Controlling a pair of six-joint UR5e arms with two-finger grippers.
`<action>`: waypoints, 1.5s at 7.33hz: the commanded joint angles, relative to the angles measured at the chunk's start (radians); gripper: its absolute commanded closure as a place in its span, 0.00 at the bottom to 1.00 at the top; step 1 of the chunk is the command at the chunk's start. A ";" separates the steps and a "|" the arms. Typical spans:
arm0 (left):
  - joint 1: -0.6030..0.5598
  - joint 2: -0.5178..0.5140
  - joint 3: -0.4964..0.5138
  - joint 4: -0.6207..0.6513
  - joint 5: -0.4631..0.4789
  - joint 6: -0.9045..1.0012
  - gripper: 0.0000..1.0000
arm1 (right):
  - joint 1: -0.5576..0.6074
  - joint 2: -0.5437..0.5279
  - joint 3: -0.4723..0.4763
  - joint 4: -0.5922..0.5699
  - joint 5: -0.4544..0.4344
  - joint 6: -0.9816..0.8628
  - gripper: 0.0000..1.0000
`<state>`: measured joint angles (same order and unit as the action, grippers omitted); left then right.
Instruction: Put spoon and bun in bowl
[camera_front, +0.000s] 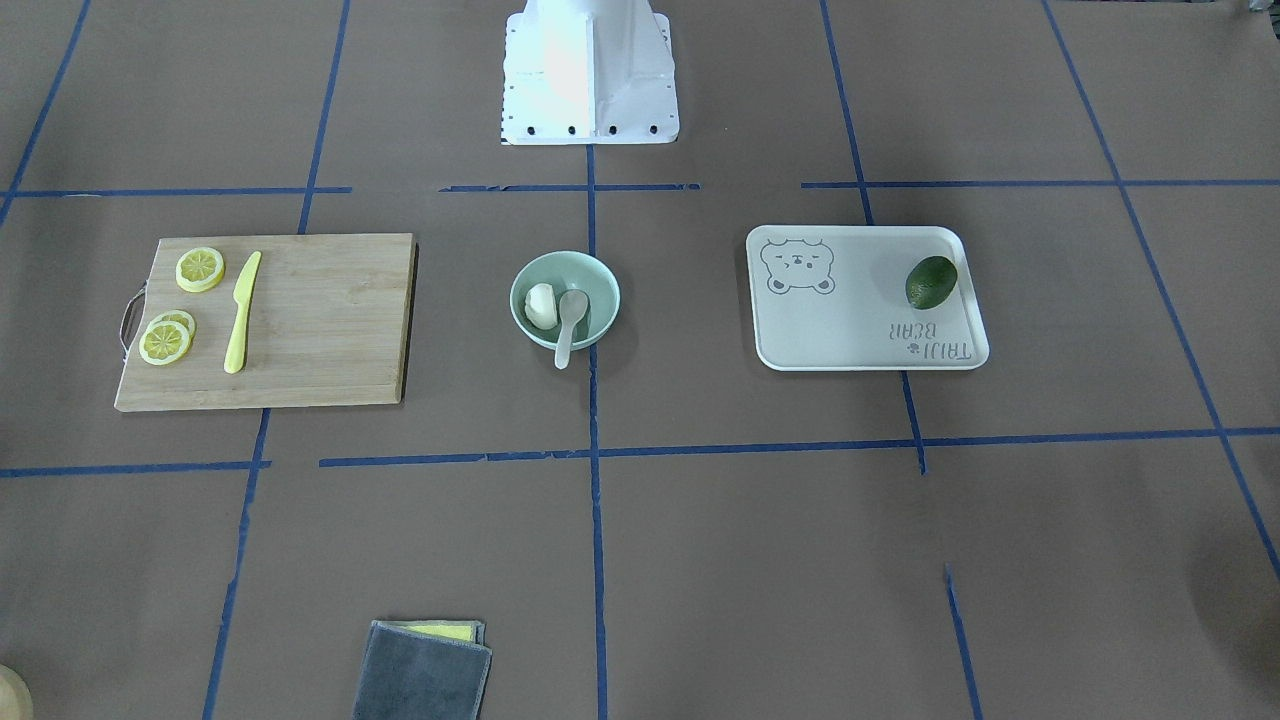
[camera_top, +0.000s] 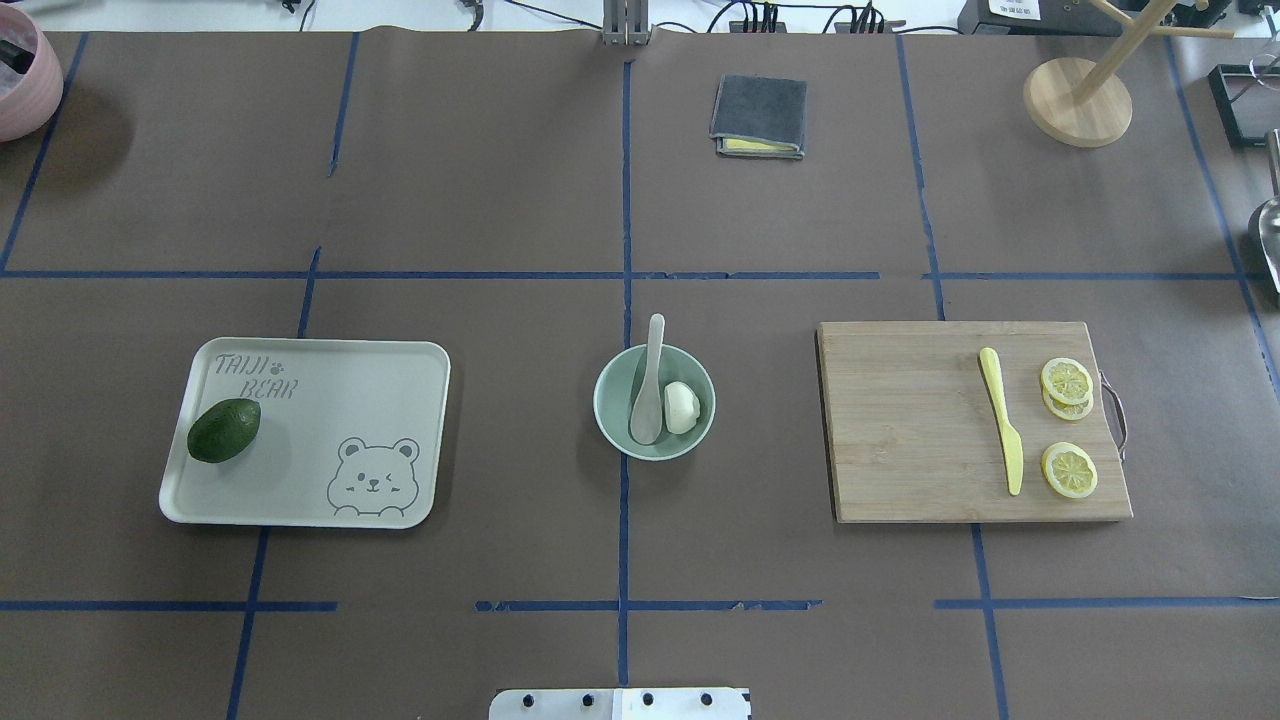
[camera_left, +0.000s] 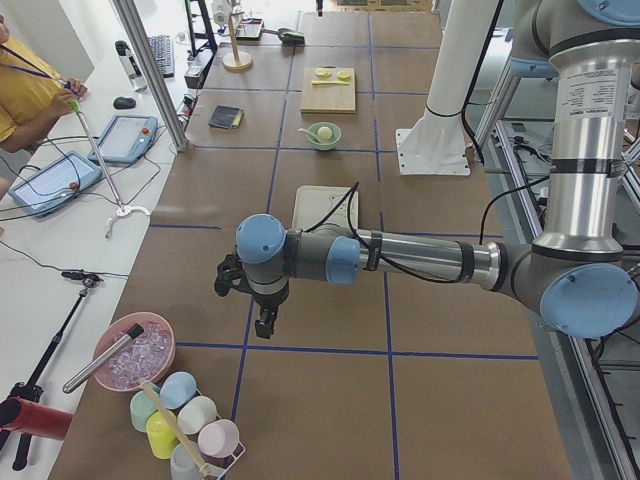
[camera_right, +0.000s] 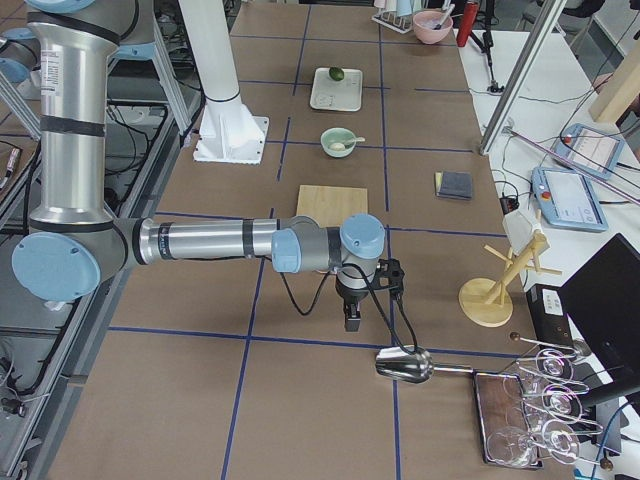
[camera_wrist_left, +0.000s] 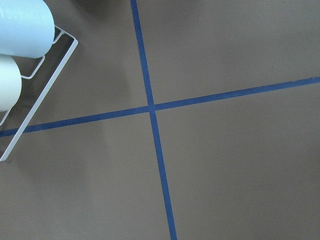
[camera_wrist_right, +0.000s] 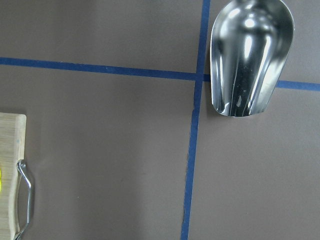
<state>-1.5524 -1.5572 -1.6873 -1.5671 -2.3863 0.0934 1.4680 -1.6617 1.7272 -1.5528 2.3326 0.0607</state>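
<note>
bun (camera_top: 683, 408) in bowl (camera_top: 604, 415) | spoon (camera_top: 648, 395) scoop in bowl, handle over rim | task looks done, nothing left | both arms' jaws: state cannot tell

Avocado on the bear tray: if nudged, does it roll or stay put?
Probably rolls: the avocado is smooth, egg-shaped, lying on its side on the flat tray. Its taper would likely curve the path; the tray's raised rim should stop it.

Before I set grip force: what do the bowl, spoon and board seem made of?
Bowl: smooth matte mint, probably plastic or ceramic. Spoon: off-white, dull, thick handle, maybe ceramic or melamine. Board: bamboo-like wood, visible striped grain.
</note>
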 joint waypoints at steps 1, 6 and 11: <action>0.000 0.000 0.004 -0.001 0.002 -0.004 0.00 | 0.000 -0.001 0.000 -0.001 0.001 0.001 0.00; 0.000 0.011 0.067 0.024 0.009 -0.009 0.00 | 0.000 -0.001 -0.003 -0.001 0.007 0.001 0.00; -0.001 0.014 0.046 0.068 0.009 -0.009 0.00 | 0.000 -0.001 -0.005 -0.001 0.010 -0.001 0.00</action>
<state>-1.5526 -1.5441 -1.6380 -1.5019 -2.3777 0.0844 1.4681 -1.6628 1.7243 -1.5545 2.3452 0.0600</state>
